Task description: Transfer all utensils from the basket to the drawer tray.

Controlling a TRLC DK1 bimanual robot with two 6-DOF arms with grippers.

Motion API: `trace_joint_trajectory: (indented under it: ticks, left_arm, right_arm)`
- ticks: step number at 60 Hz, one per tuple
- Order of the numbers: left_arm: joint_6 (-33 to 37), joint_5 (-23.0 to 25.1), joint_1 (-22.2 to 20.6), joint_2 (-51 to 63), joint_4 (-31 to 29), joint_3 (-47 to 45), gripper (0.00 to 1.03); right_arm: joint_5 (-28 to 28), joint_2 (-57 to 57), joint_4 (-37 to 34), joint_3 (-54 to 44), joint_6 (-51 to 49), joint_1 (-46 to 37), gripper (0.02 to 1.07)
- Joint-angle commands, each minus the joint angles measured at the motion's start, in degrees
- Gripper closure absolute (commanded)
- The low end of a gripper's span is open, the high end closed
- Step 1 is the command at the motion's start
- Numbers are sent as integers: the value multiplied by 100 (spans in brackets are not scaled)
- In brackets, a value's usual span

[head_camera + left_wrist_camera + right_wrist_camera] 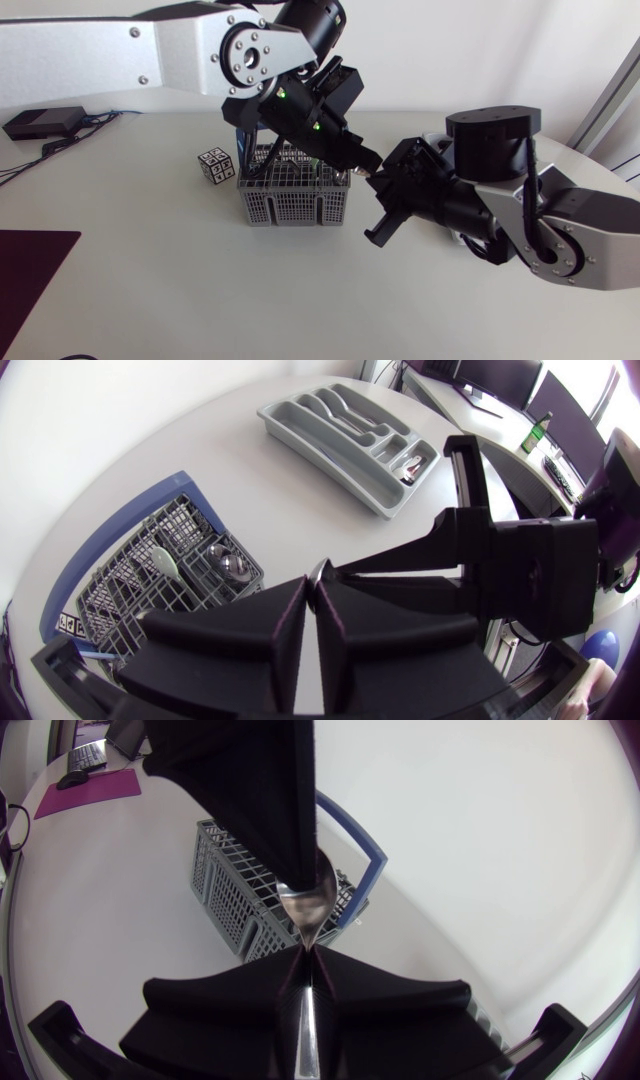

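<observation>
Left hand (310,598) and right hand (305,970) both clenched on spoon (305,895) near basket (290,205); tagged cube (216,165) beside basket.

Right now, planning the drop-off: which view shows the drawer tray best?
Left wrist view: the whole grey drawer tray, compartments visible, some holding cutlery. Head and right wrist views show at most bits of it.
</observation>
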Motion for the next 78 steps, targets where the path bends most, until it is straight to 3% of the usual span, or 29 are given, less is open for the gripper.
trace_joint_trajectory:
  ticks: [1, 3, 4, 7, 9, 11, 25, 41, 54, 66, 78]
  left_arm:
    - [-129, 123, 71, -178, 30, 224, 67]
    - [-138, 123, 107, -205, 30, 250, 55]
    - [-138, 123, 133, -222, 39, 286, 40]
    - [-147, 123, 159, -301, 127, 312, 16]
    - [-155, 123, 168, -363, 232, 312, 7]
    - [-164, 123, 177, -442, 337, 294, 5]
    - [12, 123, 485, -934, 1225, 233, 5]
    - [2138, 167, 968, -767, 1128, -57, 5]
    - [3870, 219, 1082, -811, 1172, -743, 5]
    - [4986, 272, 1293, -706, 1111, -1033, 5]
    - [5786, 351, 1469, -618, 1120, -1332, 6]
  right_arm:
    - [-178, 83, -155, 10, 38, 52, 101]
    - [-240, 65, -190, 1, 38, 43, 101]
    - [-275, 47, -216, -7, 38, 43, 101]
    - [-337, 21, -295, -51, 3, 25, 101]
    - [-381, 12, -313, -95, -32, 17, 101]
    - [-416, 3, -330, -139, -41, 8, 101]
    - [-855, -278, -559, -491, -375, -467, 101]
    - [-2507, -287, -1165, -429, -1667, -2840, 101]
    - [-3474, 698, -2150, 318, -3662, -4642, 101]
    - [-3650, 1937, -3152, 1337, -5631, -5811, 101]
    - [-3325, 3106, -3406, 2067, -7037, -6505, 96]
